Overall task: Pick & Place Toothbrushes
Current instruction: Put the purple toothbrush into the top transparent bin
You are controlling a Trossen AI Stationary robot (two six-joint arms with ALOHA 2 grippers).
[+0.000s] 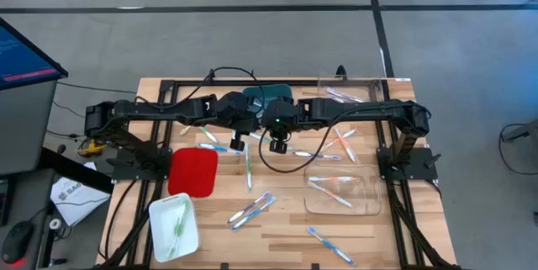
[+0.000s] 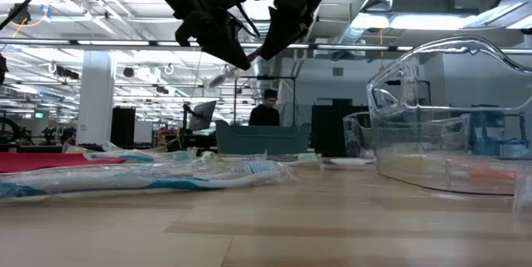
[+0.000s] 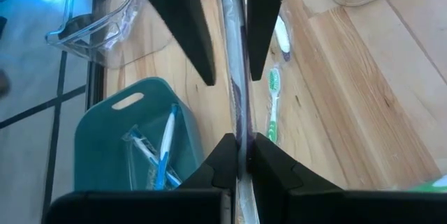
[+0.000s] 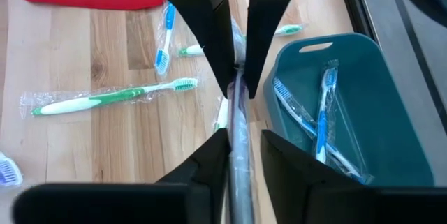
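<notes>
A wrapped purple toothbrush (image 3: 237, 105) was held above the counter (image 1: 286, 228) between both end effectors, left (image 3: 238, 147) clamped and right (image 4: 240, 88) nearly closed on it, a handover apparently underway, calling next for the left's release.

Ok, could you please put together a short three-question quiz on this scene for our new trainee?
1. True or false: the teal bin holds blue toothbrushes.
2. What colour is the toothbrush in the white tray? A green, B orange, C pink.
3. What is the left gripper shut on?
Key: 1 true. 2 A. 3 a wrapped toothbrush.
</notes>
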